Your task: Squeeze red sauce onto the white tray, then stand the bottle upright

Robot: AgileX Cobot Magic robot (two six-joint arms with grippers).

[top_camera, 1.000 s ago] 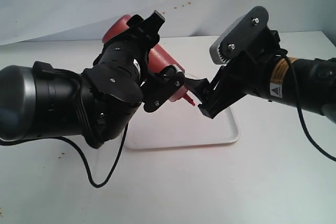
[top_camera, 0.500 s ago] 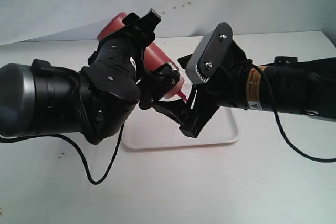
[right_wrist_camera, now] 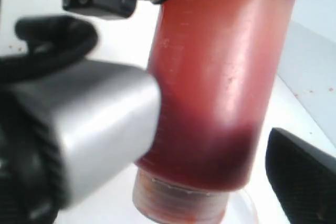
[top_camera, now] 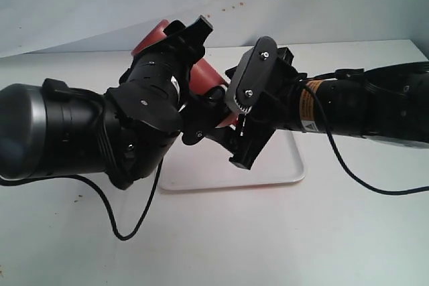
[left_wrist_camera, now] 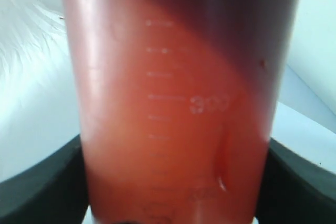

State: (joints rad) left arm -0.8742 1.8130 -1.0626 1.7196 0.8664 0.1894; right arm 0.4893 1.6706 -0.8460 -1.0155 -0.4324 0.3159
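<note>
Left claw is gripping the bottle mid-body; right claw is straddling it open, not pinching. Likely soft, slick, sauce-heavy: squeeze midsection.

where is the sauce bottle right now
In the exterior view the bottle is left of centre, held tilted in the left hand above the white tray, with the right hand straddling its nozzle end.
</note>
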